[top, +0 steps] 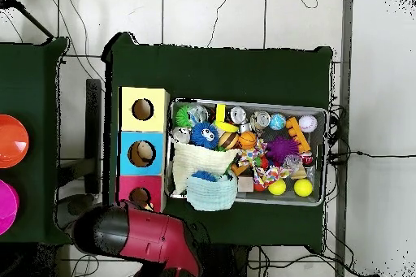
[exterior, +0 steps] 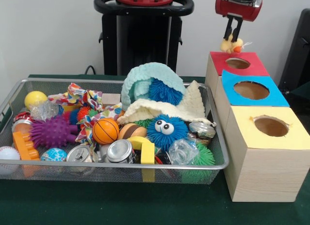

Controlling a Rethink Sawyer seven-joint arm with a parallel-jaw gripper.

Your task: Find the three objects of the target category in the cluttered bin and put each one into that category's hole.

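Nearest in the front view, a wire bin (exterior: 213, 165) is sitting on the green table (exterior: 97, 205), crowded with toys. Along its near edge a white ball (exterior: 8, 153), an orange block (exterior: 24, 146), a globe ball (exterior: 54, 155), two cans (exterior: 119, 151), a yellow block (exterior: 145, 150) and a green spiky ball (exterior: 203, 156) are lying side by side. Just behind them a purple spiky ball (exterior: 52, 132), a small basketball (exterior: 105, 131) and a blue fuzzy ball with eyes (exterior: 165, 131) are resting, the basketball between the other two. Farther back a yellow ball (exterior: 35, 98) is lying at the far left corner, a patterned cloth (exterior: 80, 97) is trailing across the middle, and a cream cloth (exterior: 189, 106) and a teal cloth (exterior: 145, 77) are draping over another blue spiky ball (exterior: 163, 92).

To the right of the bin, three wooden boxes are standing in a row running away: the yellow hole (exterior: 271, 127) nearest, the blue hole (exterior: 251, 90) in the middle, the red hole (exterior: 238, 63) farthest.

Above the red hole the gripper (exterior: 232, 40) is hanging, its fingers closed around a small yellow duck (exterior: 231, 45), which is dangling just over the opening, not touching the box.

In the overhead view, the red arm (top: 154, 237) is reaching toward the red box (top: 140, 194); the gripper is hidden beneath it.
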